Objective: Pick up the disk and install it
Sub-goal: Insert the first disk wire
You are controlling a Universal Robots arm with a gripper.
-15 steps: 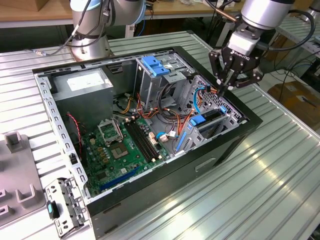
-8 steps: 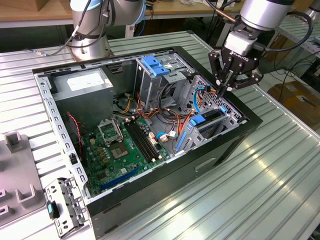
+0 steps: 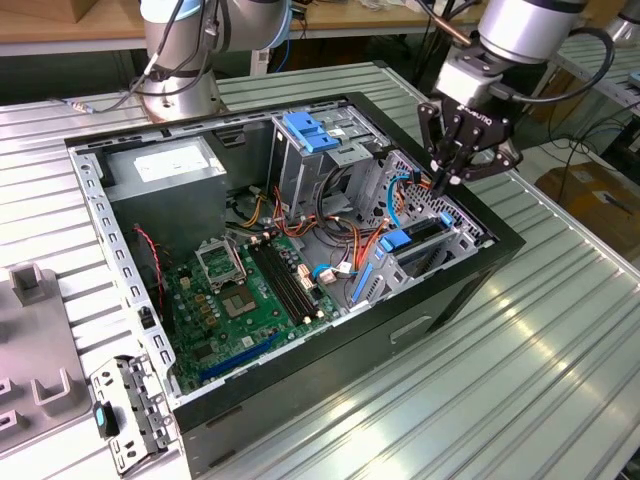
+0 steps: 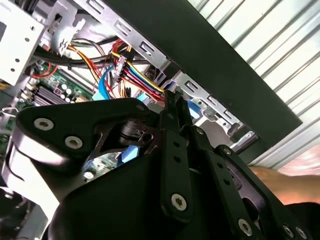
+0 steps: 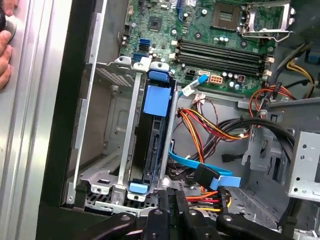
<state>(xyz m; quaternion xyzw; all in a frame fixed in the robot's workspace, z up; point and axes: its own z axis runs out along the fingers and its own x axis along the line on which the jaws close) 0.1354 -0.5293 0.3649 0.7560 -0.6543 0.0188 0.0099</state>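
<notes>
The disk [image 5: 151, 135] stands on edge in a slot of the drive bay [image 5: 102, 150] at the corner of the open computer case [image 3: 480, 275], with blue rail tabs at both of its ends. In the exterior view the disk [image 3: 415, 238] sits low in the bay, just below my gripper [image 3: 440, 182]. The black fingers [image 5: 172, 200] are nearly closed, most likely with something thin pinched between them. They hover over the bay's end near the blue data cable [image 5: 200, 170] and the bundle of power wires [image 4: 135, 75].
The case lies open on a ribbed metal table [image 3: 520, 380]. Inside it are a green motherboard [image 3: 240, 290], a grey power supply box [image 3: 165, 165] and a tall cage with a blue handle [image 3: 310, 135]. A person's hand [image 5: 5, 45] rests outside the case wall. Grey fixtures [image 3: 30, 340] stand at the exterior view's left.
</notes>
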